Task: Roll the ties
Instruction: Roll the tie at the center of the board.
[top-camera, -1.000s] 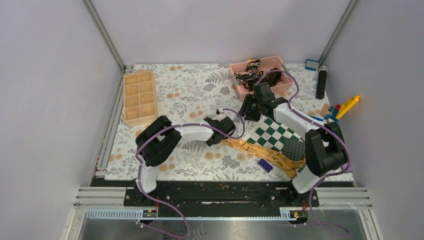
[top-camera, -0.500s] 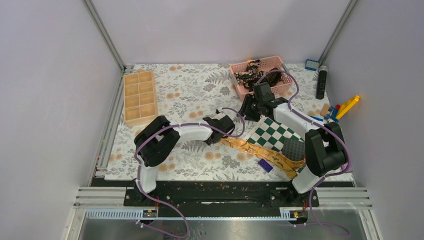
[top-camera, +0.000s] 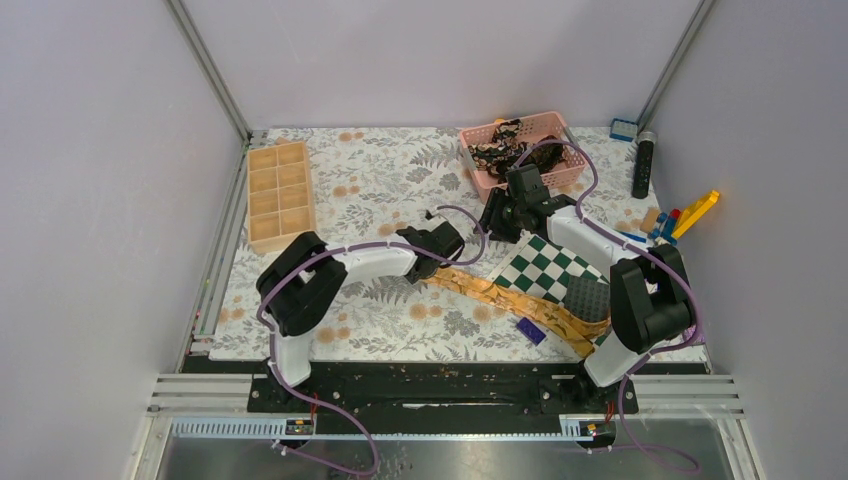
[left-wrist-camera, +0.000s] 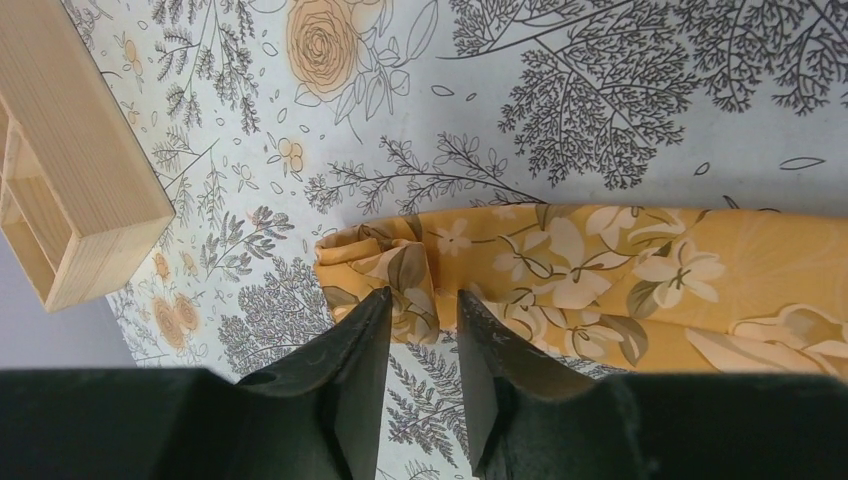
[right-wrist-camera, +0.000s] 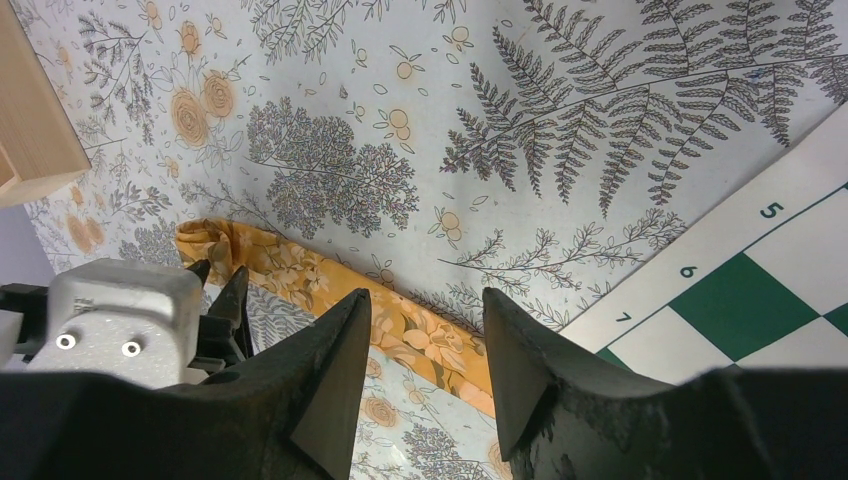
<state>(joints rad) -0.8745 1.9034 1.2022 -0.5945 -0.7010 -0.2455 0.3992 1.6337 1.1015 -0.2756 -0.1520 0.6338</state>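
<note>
Nearest, at the front right of the tabletop (top-camera: 380, 180): golden tie (left-wrist-camera: 600, 270) lying flat along the near edge of the checkered board (right-wrist-camera: 760, 290). Under or just beside the board, hard to tell. Near end cut off behind the right arm.

At the tie's folded left tip: left pincer (left-wrist-camera: 423, 300), jaws part open, not pinching the fabric. Open floral tabletop left of and beyond that tip. Wooden tray (left-wrist-camera: 70, 200) well apart, at the left edge.

Farther back, near the board's far-left corner: right pincer (right-wrist-camera: 425, 300), spread wide, holding nothing. Readable on the board's white margin: 5, 6, 7.

Farthest: dark ties (top-camera: 500, 150) heaped in the pink basket (top-camera: 484, 181), prints too small to make out.
</note>
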